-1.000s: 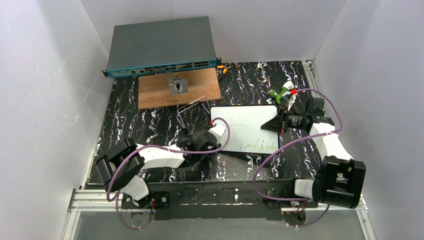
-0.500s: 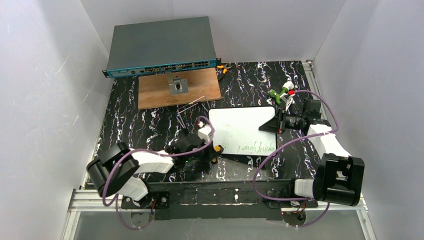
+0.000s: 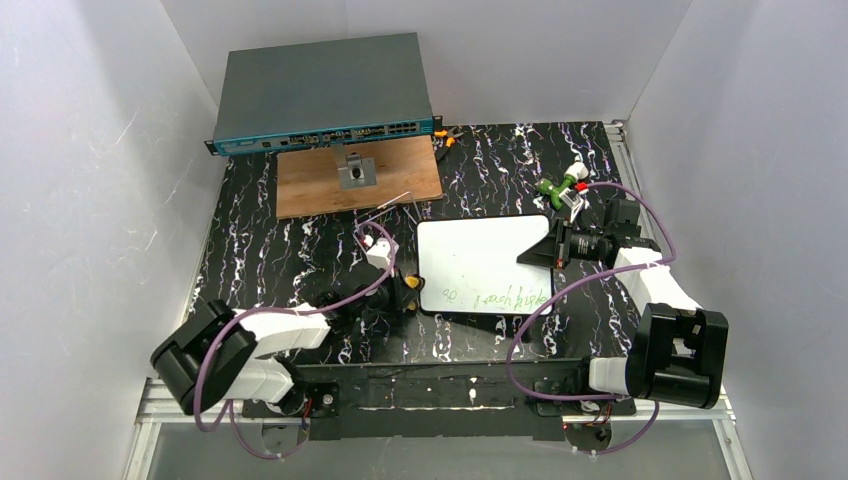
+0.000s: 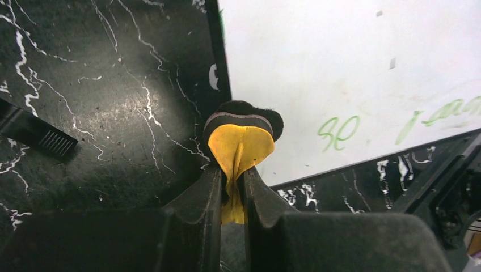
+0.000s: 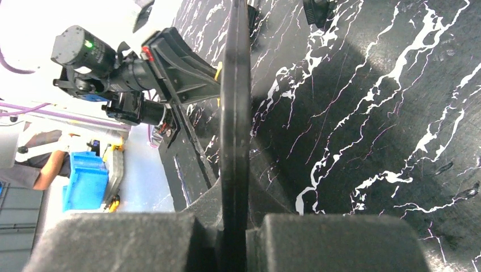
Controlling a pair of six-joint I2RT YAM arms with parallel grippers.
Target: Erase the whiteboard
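Note:
The whiteboard (image 3: pixel 480 250) is held tilted over the black marbled table, with green handwriting (image 3: pixel 500 297) along its near edge. My right gripper (image 3: pixel 540 250) is shut on the board's right rim. In the right wrist view that rim (image 5: pixel 235 113) runs edge-on between the closed fingers of the right gripper (image 5: pixel 235 204). My left gripper (image 3: pixel 405 290) sits at the board's left edge, shut on a yellow eraser (image 4: pixel 241 139) with a black felt pad. The left gripper (image 4: pixel 232 175) holds the felt at the rim of the whiteboard (image 4: pixel 351 73), left of the green marks (image 4: pixel 338 124).
A grey network switch (image 3: pixel 320 90) stands at the back. In front of it lies a brown wooden panel (image 3: pixel 300 185) with a small metal part (image 3: pixel 356 172). A bent wire frame (image 3: pixel 385 215) is left of the board. A green and white tool (image 3: pixel 562 186) lies at the right.
My left gripper has drawn back to the left with the eraser, from over the board's lower left part to its left edge. The board has shifted slightly left. The right gripper keeps its hold.

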